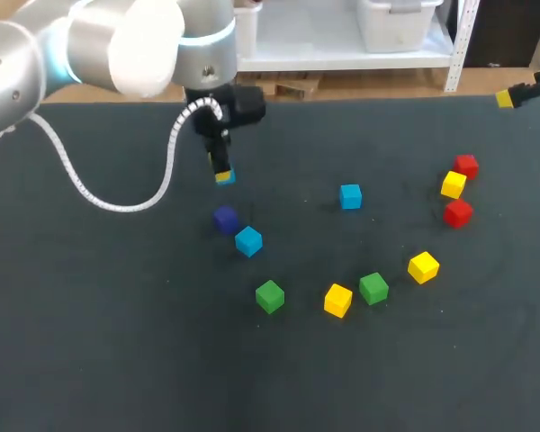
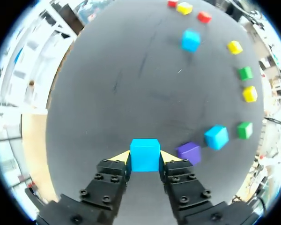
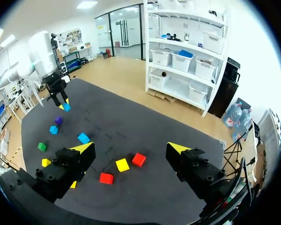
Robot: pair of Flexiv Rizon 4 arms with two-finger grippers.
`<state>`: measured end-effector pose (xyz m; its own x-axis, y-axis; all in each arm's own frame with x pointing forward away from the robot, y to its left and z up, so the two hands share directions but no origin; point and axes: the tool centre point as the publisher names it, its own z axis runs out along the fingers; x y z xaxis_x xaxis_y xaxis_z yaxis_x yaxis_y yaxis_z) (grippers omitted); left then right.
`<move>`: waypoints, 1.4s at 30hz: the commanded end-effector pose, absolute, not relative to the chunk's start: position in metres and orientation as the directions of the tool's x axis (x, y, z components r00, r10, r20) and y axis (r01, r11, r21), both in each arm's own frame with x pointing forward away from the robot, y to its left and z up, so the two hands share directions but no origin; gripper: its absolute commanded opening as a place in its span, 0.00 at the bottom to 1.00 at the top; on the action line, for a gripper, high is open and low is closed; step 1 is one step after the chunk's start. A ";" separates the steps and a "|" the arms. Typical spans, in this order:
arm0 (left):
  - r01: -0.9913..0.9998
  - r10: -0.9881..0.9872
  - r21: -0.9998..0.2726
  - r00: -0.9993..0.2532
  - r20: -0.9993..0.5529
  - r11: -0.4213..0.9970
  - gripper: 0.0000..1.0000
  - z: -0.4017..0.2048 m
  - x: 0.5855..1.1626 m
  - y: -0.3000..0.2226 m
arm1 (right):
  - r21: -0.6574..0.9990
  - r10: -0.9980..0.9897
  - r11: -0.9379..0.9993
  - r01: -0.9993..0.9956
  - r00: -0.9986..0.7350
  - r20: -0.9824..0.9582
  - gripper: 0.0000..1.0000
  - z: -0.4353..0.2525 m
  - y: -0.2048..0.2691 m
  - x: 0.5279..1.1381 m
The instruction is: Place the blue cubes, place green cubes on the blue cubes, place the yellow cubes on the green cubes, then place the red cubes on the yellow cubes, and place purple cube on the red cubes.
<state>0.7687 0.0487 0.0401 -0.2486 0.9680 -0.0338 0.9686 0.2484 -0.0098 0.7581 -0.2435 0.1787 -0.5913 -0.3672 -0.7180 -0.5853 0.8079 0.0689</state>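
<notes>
My left gripper (image 1: 223,173) is shut on a light blue cube (image 2: 145,154), its yellow tips pressing two opposite sides, over the far left of the mat. Beside it lie a purple cube (image 1: 225,219) and a second blue cube (image 1: 248,241). A third blue cube (image 1: 350,195) sits mid-table. Two green cubes (image 1: 270,296) (image 1: 373,288) and two yellow cubes (image 1: 338,300) (image 1: 423,267) form an arc toward the front. At the right, a yellow cube (image 1: 454,184) lies between two red cubes (image 1: 466,166) (image 1: 458,213). My right gripper (image 1: 513,94) stands open, high over the far right edge.
The dark mat (image 1: 117,342) covers the whole table. The left arm's white cable (image 1: 117,202) hangs in a loop over the mat's left side.
</notes>
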 end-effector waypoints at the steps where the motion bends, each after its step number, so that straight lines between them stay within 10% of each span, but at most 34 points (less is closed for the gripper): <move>1: 0.981 0.978 -0.003 -0.196 -0.065 0.196 0.00 0.070 0.757 0.042 | 0.068 -0.368 0.809 -0.585 -0.592 -0.717 1.00 0.179 -0.243 0.758; 42: 0.989 0.999 -0.143 0.036 -0.020 -0.039 0.00 0.039 0.720 -0.092 | 0.068 -0.368 0.809 -0.585 -0.592 -0.717 1.00 0.179 -0.243 0.758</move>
<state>0.7108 -0.0829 0.0389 0.0282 0.9986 -0.0450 0.9945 -0.0326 -0.0999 0.7581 -0.2436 0.1787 -0.5913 -0.3672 -0.7180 -0.5853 0.8079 0.0688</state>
